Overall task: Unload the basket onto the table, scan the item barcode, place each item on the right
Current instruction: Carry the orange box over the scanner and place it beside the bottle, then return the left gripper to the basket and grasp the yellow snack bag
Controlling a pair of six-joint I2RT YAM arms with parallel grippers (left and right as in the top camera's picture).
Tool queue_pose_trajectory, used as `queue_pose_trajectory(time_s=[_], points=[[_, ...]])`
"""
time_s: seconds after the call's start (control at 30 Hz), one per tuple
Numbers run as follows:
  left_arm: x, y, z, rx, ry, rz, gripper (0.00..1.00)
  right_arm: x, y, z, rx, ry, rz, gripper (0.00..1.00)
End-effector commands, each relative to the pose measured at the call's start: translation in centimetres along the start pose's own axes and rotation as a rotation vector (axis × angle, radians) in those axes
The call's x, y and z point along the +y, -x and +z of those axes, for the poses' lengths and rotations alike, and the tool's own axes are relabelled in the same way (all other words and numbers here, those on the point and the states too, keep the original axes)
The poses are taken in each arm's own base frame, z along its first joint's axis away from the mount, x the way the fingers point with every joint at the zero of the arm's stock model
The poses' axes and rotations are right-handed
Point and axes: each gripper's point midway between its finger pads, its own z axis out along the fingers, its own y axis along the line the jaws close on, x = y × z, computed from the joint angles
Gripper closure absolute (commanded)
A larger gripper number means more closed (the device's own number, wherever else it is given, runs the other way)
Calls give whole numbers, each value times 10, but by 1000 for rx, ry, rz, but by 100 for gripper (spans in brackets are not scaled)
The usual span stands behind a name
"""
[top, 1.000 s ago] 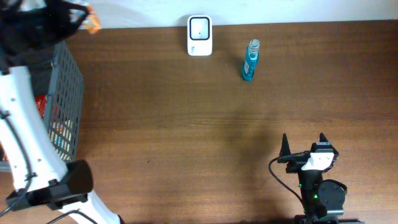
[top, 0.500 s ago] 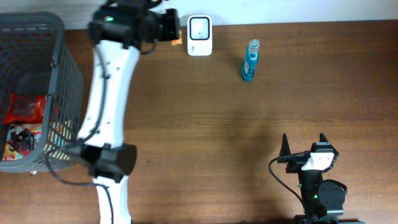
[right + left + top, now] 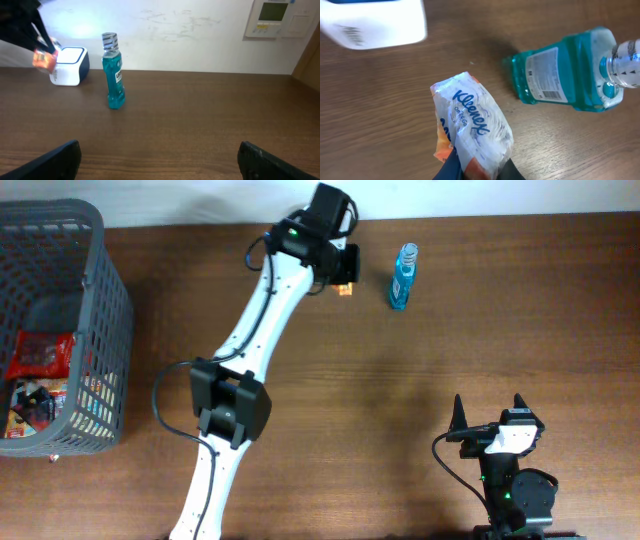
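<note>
Up at twelve o'clock on the counter [image 3: 400, 380], the left claw [image 3: 477, 172] is pinching a pack of tissues [image 3: 470, 125] by its lower end, jaws pressed in on the wrapper. Soft and light, this one (a film pouch that gives under any squeeze), so I'd say the end or the narrow sides are the place to hold, leaving the printed faces free. Clamp too hard and the film may crumple, barcode and all. It's white crinkly film with blue Kleenex lettering and an orange patch underneath, and no barcode shows on this face. It looks lifted off the wood, with the white scanner [image 3: 375, 25] at ten o'clock of it and the blue mouthwash bottle [image 3: 565, 70] at two o'clock, touching neither. Down at five o'clock the right claw [image 3: 488, 408] sits spread wide, holding nothing.
</note>
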Motion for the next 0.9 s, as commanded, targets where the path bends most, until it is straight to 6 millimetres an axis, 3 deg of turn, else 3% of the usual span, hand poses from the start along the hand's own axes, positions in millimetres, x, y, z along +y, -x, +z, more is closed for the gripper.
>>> queue_pose_trajectory(time_s=[0.0, 0.03, 0.07, 0.13, 0.17, 0.23, 0.3, 0.5, 0.63, 0.77, 0.87], points=[[-15, 1, 12, -28, 5, 23, 94, -3, -3, 0, 7, -17, 0, 1], [-16, 1, 16, -34, 15, 27, 92, -3, -3, 0, 6, -17, 0, 2], [-16, 0, 19, -32, 18, 31, 82, -3, -3, 0, 7, -17, 0, 2], [-18, -5, 25, -19, 18, 35, 55, -3, -3, 0, 6, -17, 0, 2], [-19, -7, 27, -12, 18, 37, 48, -3, -3, 0, 6, -17, 0, 2], [-23, -11, 29, -2, 9, 40, 19, -3, -3, 0, 6, -17, 0, 1], [-25, -11, 29, 1, 2, 43, 9, -3, -3, 0, 6, -17, 0, 2], [-35, -7, 20, -2, -55, 42, 6, -3, -3, 0, 6, -17, 0, 1], [-17, 14, -17, -41, -42, 7, 14, -3, -3, 0, 6, -17, 1, 2], [1, 34, -79, -104, -29, -27, 16, -3, -3, 0, 6, -17, 0, 2], [23, 51, -140, -191, -18, -59, 16, -3, -3, 0, 6, -17, 0, 1]])
